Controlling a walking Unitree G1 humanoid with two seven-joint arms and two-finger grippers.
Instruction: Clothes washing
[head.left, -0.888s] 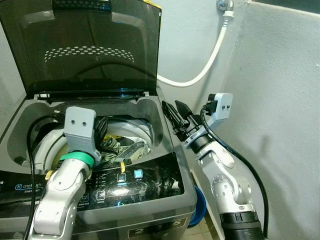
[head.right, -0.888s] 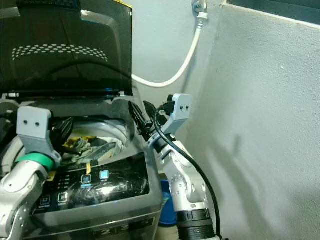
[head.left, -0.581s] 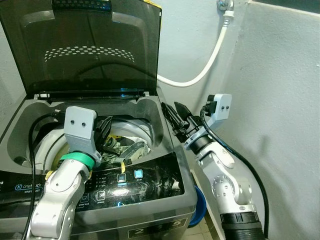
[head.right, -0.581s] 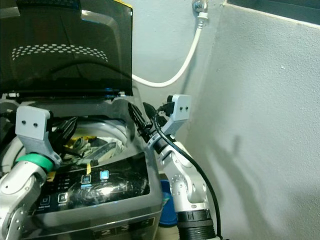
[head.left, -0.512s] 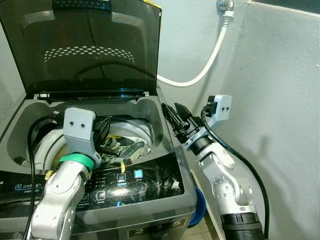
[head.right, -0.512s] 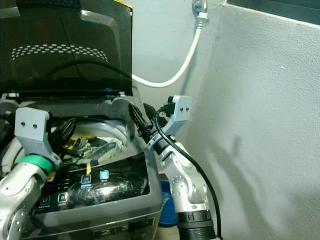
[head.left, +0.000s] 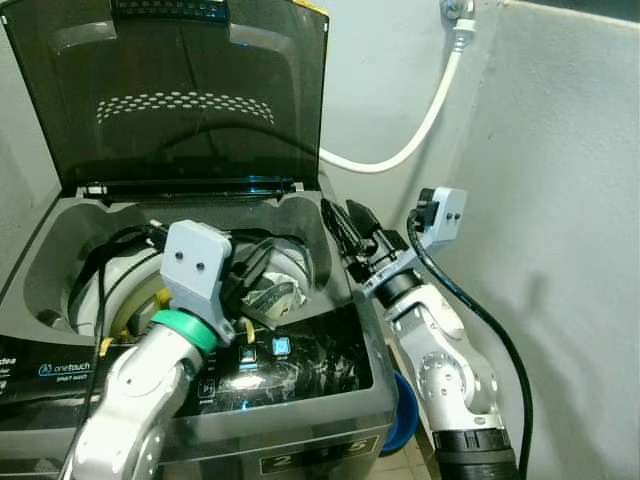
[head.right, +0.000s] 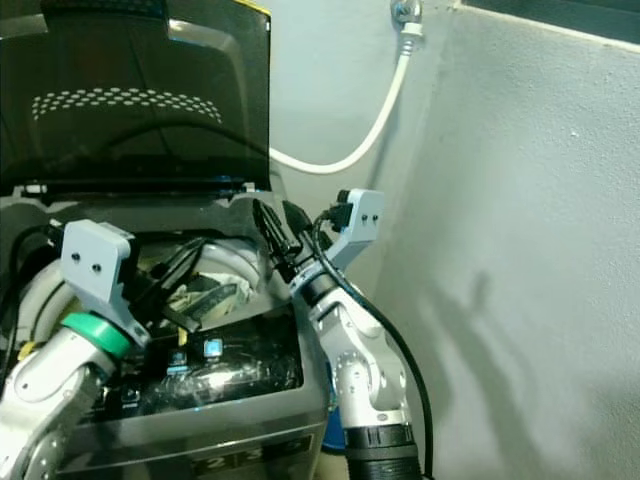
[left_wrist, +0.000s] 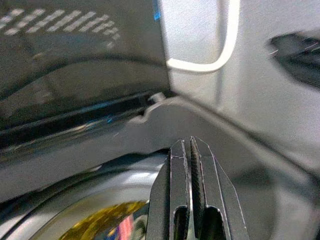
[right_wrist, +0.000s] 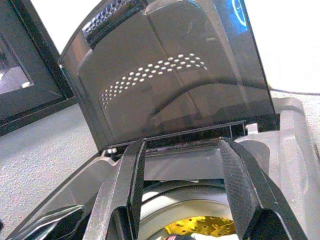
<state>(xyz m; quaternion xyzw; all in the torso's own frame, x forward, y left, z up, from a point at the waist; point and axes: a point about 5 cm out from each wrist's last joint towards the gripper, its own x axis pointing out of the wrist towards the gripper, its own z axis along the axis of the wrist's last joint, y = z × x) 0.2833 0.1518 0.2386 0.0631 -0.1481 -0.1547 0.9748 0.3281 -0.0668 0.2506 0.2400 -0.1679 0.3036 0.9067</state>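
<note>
Standing open, the washer holds clothes in its drum. Its panel reads "onetouch" at the left. Left gripper, jaws closed and empty, hangs over the drum. Right gripper, jaws open, is beside the washer's right edge.

Head views down onto washer

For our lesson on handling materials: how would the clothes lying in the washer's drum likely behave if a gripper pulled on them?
The clothes lie crumpled and folded in the drum, so they would probably flop and drape rather than hold shape. They look bunched together, so pulling one piece may drag others along. Nothing looks fragile.
</note>
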